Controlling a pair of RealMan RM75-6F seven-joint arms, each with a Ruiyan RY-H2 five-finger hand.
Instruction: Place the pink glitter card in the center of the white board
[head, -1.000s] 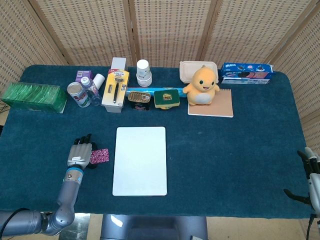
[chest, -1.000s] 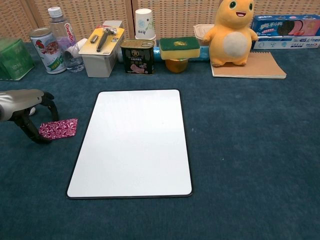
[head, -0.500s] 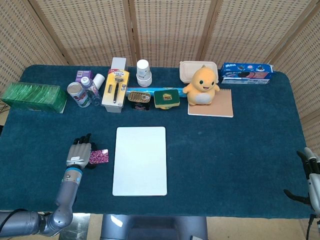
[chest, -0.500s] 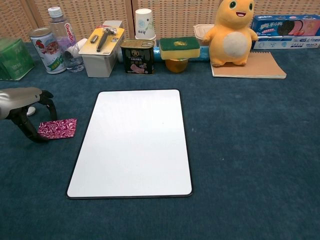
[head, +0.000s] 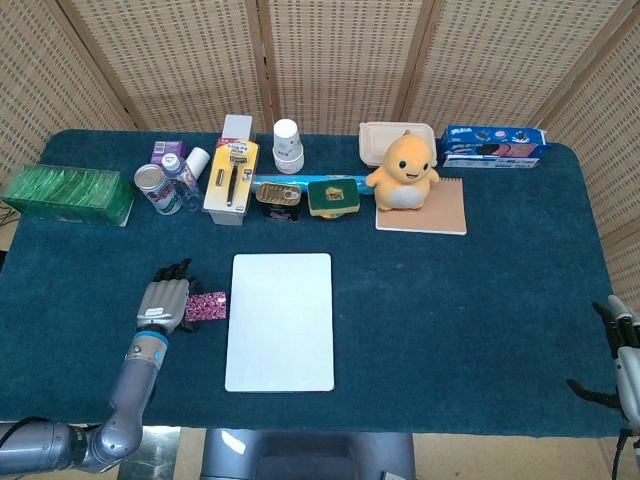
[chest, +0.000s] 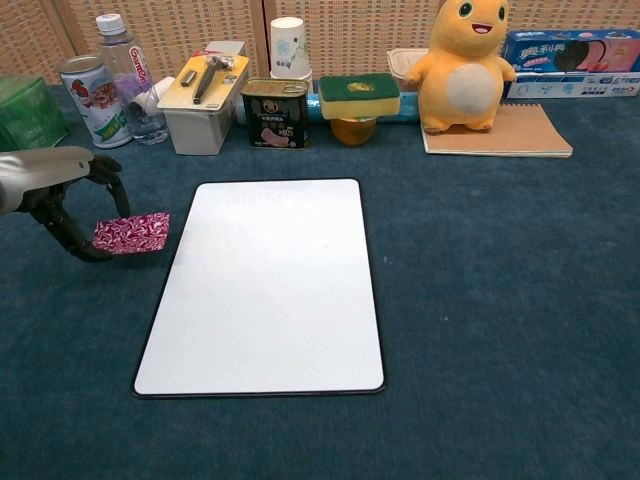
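**Card pinched, just short of the board**

At the table's near right edge the right hand (head: 622, 362) idles, its fingers apart and holding nothing. The left hand (head: 166, 304) pinches the pink glitter card (chest: 131, 232) by its outer edge, apparently lifted, just left of the white board (chest: 267, 285), leaving its far side free to slide over.

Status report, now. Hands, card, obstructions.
Left hand pinching pink glitter card, beside white board. Right hand idle at table edge. Path clear.
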